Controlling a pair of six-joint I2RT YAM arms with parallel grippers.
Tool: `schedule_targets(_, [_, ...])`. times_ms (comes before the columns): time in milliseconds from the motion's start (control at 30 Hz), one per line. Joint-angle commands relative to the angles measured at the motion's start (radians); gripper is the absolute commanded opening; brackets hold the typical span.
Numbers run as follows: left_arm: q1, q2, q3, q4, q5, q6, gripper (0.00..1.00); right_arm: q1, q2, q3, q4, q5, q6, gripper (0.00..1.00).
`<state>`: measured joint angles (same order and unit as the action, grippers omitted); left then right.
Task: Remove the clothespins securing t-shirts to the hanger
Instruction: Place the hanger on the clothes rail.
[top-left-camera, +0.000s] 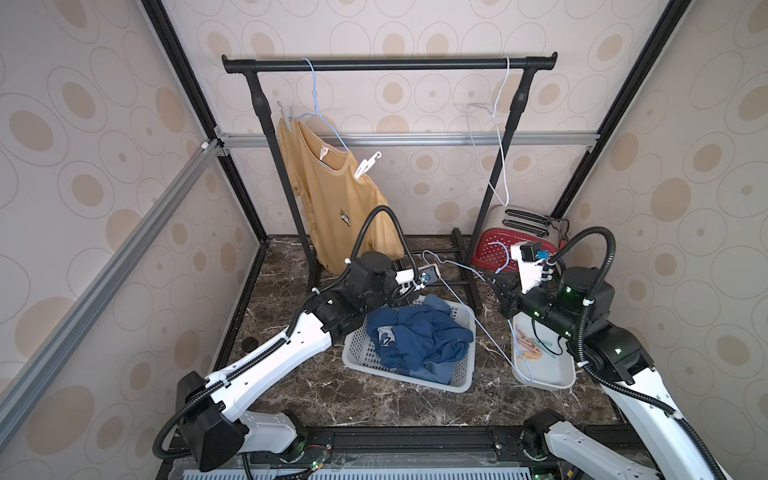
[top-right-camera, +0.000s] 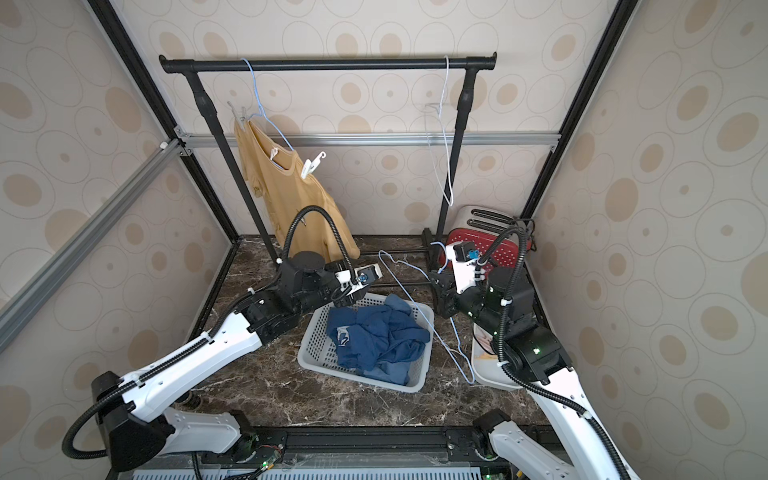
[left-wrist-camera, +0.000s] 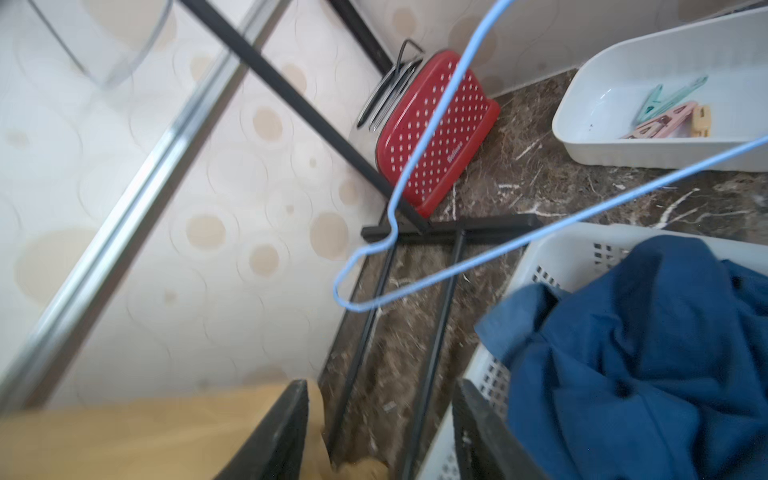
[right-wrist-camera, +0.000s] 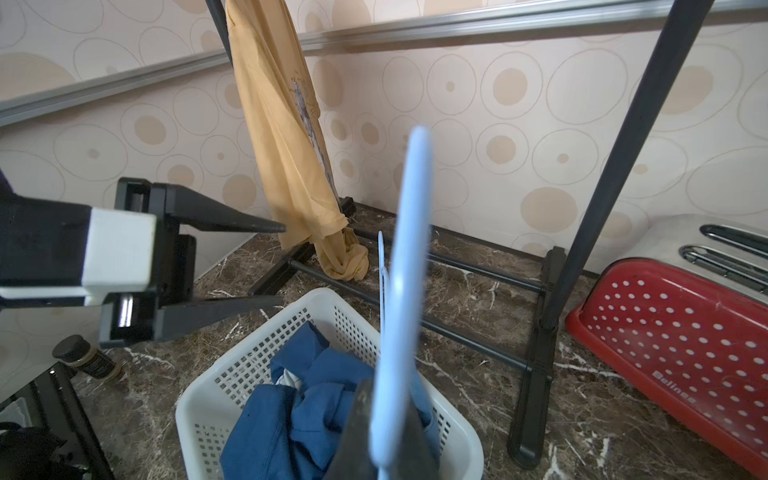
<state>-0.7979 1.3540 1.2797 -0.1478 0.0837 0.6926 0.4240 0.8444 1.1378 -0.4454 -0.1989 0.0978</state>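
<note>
Both arms low and forward, left pincer (right-wrist-camera: 283, 264) agape (jaws well apart), right pincer (top-left-camera: 496, 284) clamped tight.

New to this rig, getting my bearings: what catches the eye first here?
The mustard t-shirt hangs from the black rack at the back, a white clothespin clipped by its collar. In front, blue shirts lie heaped in a white basket, and the right tool grips a bare blue hanger.

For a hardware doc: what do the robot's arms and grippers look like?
Both the left arm and right arm have white shell links with black joints and a black corrugated hose looped over each wrist. The left gripper and right gripper have black tapered fingers; small green lights dot the right arm's joints.
</note>
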Motion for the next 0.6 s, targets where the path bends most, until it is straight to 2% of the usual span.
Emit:
schedule_targets(0, [-0.02,0.054,0.061,0.133,0.124,0.075,0.43,0.021,0.0,0.001,-0.024,0.004,0.038,0.0])
schedule_targets(200, [-0.06,0.131,0.089,0.172,0.203,0.165,0.37,0.062,0.02,0.015,-0.048,0.024,0.053,0.0])
schedule_targets(567, [-0.086,0.187,0.138,0.167,0.197,0.154,0.2,0.121,0.055,0.022,-0.04,0.051,0.038,0.0])
